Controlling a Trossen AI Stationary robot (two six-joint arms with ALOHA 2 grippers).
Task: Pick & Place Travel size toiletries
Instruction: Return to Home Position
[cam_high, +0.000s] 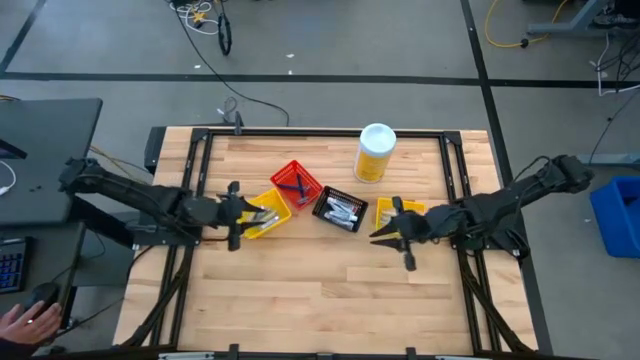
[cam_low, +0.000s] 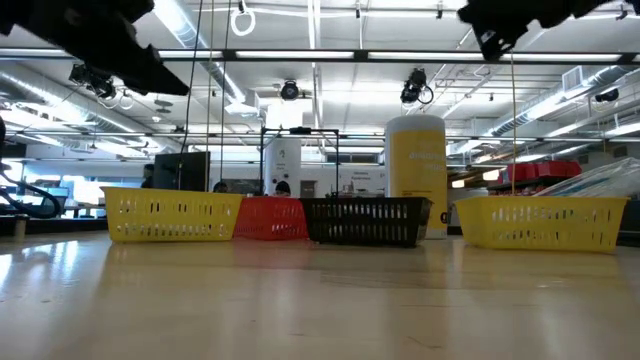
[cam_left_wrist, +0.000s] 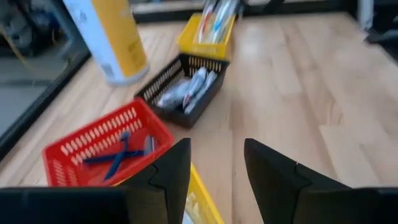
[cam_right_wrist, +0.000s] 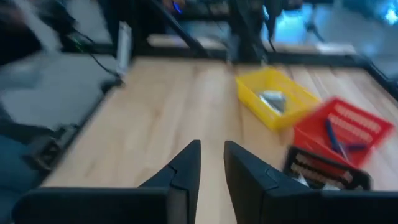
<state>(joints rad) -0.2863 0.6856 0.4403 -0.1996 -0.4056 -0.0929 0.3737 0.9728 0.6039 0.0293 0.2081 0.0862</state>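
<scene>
Four small bins sit in a row mid-table. The left yellow bin (cam_high: 268, 213) holds a silver tube (cam_right_wrist: 272, 99). Blue razors (cam_left_wrist: 121, 155) lie in the red bin (cam_high: 296, 184), pale tubes (cam_left_wrist: 186, 90) in the black bin (cam_high: 340, 209), and toothbrushes (cam_left_wrist: 214, 15) in the right yellow bin (cam_high: 392, 212). My left gripper (cam_high: 240, 214) hovers open at the left yellow bin's left end (cam_left_wrist: 216, 168). My right gripper (cam_high: 385, 234) hangs above the right yellow bin's near side, with its fingers a little apart (cam_right_wrist: 213, 163). Neither holds anything.
A big yellow bottle with a white lid (cam_high: 375, 152) stands behind the bins toward the far edge. Bare wood (cam_high: 320, 300) fills the near half of the table. A person's hand (cam_high: 28, 322) shows off the table at the lower left. In the low view both arms hang above the bins.
</scene>
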